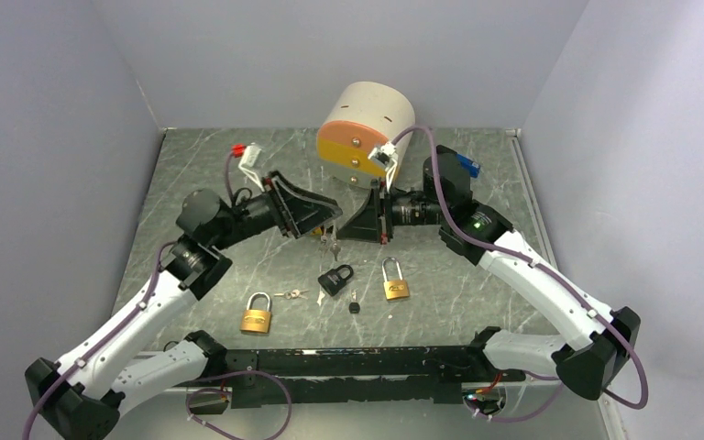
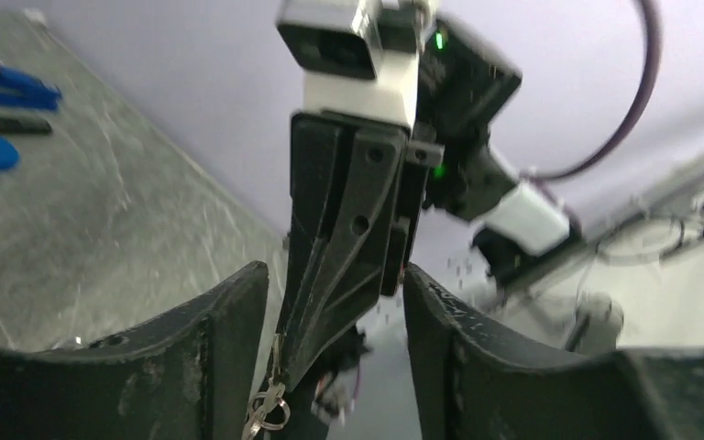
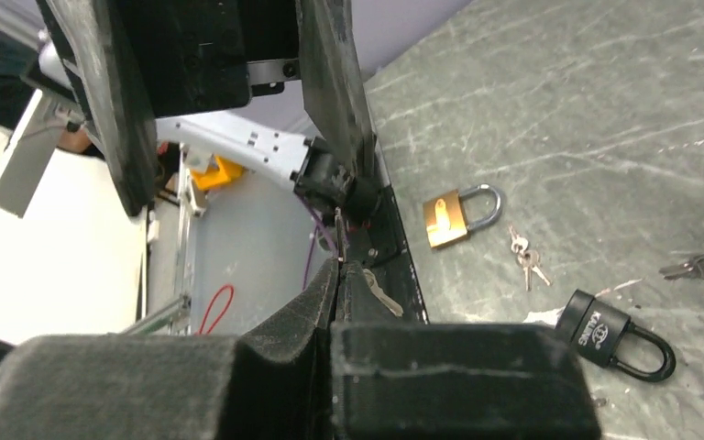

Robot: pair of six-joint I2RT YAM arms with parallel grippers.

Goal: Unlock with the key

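Nearest the arm bases, on the grey, white-veined, stone-look worktop (image 1: 477, 275), lies a squat brass padlock (image 1: 257, 316) with a steel shackle. Just beside it sits a small pair of silvery keys (image 1: 291, 294). A little farther in rests a black padlock (image 1: 336, 278) with a rounded body and a dark shackle. A black-headed key (image 1: 355, 307) lies near it, and a second brass padlock (image 1: 394, 284) sits to the right.

Beyond these, the two arms meet tip to tip above the middle of the worktop. The right gripper (image 3: 335, 275) has its matte black, wedge-shaped fingers (image 3: 284, 339) pressed fully together. A thin sliver of metal stands out from their tips: they pinch the key bunch (image 1: 331, 244), whose ring and small keys dangle just below, clear of the worktop.

The left gripper (image 2: 335, 275) stands apart, its broad, rough black fingers (image 2: 211, 357) spread wide. They sit on either side of the right gripper's tip and grip nothing. From its wrist view the ring hangs close by the inner face of one finger; whether it touches cannot be told.

Farthest back, against the pale wall, a smooth beige cylinder (image 1: 371, 115) lies on its side. Its round face is split into orange, yellow and grey-green bands.
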